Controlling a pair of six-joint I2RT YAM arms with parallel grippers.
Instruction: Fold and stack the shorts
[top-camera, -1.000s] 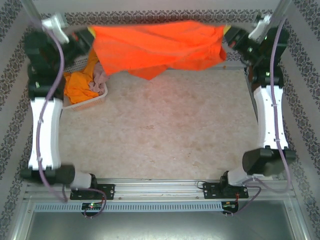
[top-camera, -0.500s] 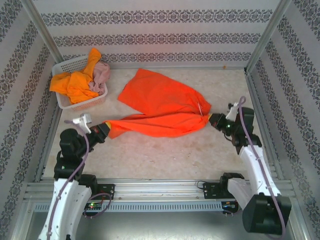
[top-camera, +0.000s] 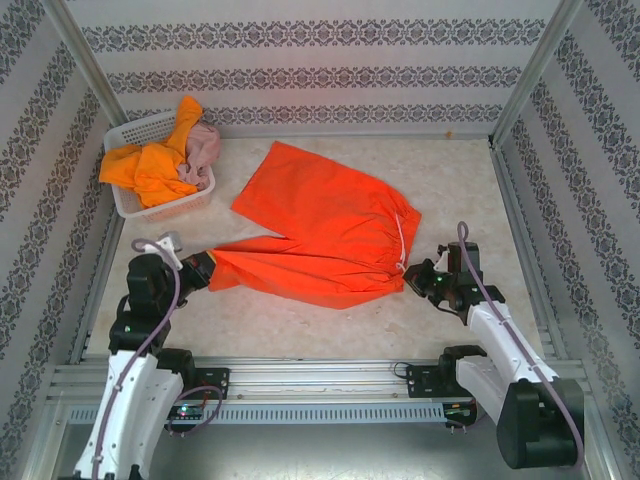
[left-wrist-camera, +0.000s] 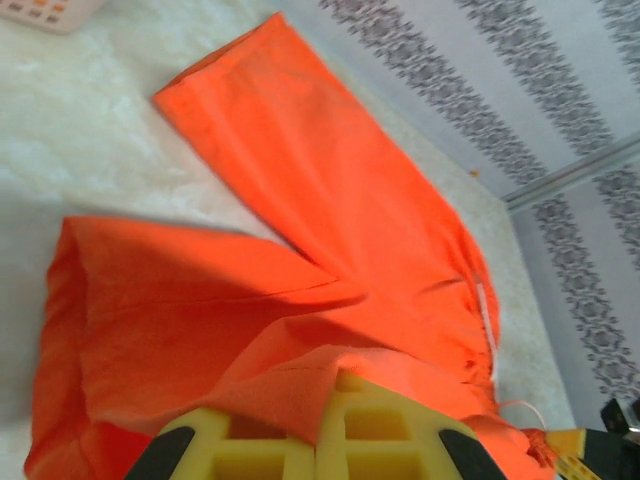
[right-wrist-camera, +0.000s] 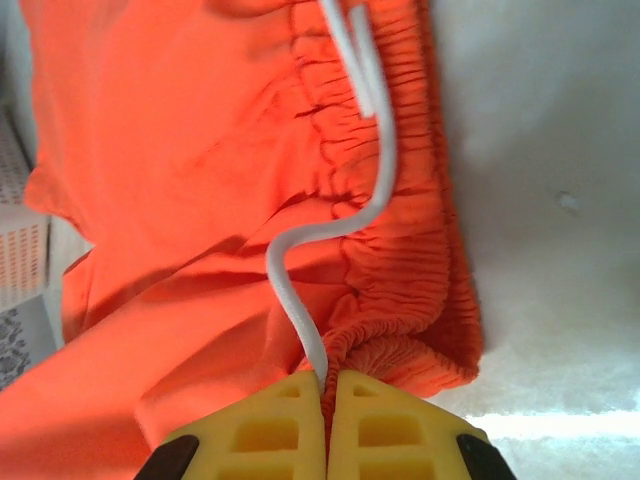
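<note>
The red-orange shorts (top-camera: 325, 235) lie spread on the table (top-camera: 330, 325) between the two grippers, both legs fanned out to the left gripper's side and the gathered waistband on the right gripper's side.

The left gripper (top-camera: 203, 270) is closed narrow on the hem of the nearer leg. In the left wrist view its yellow fingers (left-wrist-camera: 260, 450) sit almost together, with a fold of the cloth (left-wrist-camera: 300, 300) draped over their tips.

The right gripper (top-camera: 415, 278) pinches the near corner of the waistband. In the right wrist view its gripper (right-wrist-camera: 325, 385) has its yellow fingers pressed flat against each other, the elastic ruffle and the white drawstring (right-wrist-camera: 385, 170) running straight into the seam between them. The drawstring curls away ahead of the fingertips along the waistband.

Well beyond the left gripper, toward the far wall, stands a white mesh basket (top-camera: 125, 205). It holds the bright orange shorts (top-camera: 150, 170) and, beside them, the dusty pink shorts (top-camera: 203, 148), both bunched up. Patterned walls (top-camera: 300, 80) enclose the table.
</note>
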